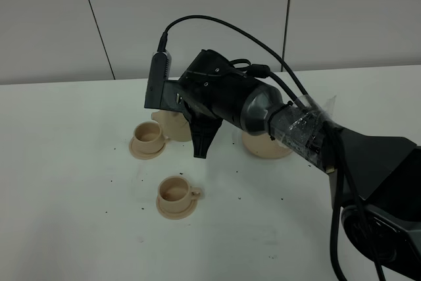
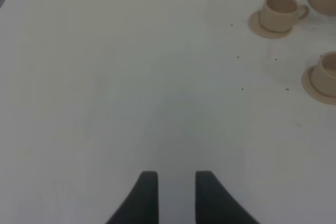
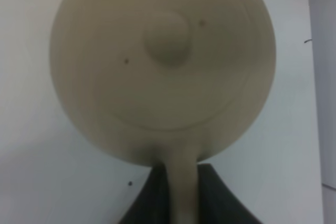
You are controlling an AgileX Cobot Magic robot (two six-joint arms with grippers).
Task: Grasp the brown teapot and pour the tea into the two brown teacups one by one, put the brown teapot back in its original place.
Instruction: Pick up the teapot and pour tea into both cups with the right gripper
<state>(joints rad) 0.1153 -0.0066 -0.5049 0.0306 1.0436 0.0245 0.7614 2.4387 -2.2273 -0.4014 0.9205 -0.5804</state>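
Right hand (image 3: 179, 187) is clenched on the brown teapot (image 3: 163, 66) by its handle (image 3: 181, 153), with the pot hanging at 3 o'clock of the far teacup (image 1: 148, 137). That thin handle could twist in the grip mid-tilt, splashing tea over the surface (image 1: 66, 182).

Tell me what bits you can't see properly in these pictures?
1. High view: the right arm hides most of the brown teapot, spout included, and part of the big saucer.
2. Right wrist view: the teapot is blurred and fills the picture; its spout is cut off by the edge.
3. Left wrist view: one teacup is cut by the edge.
4. Tea inside either teacup: too small to tell.
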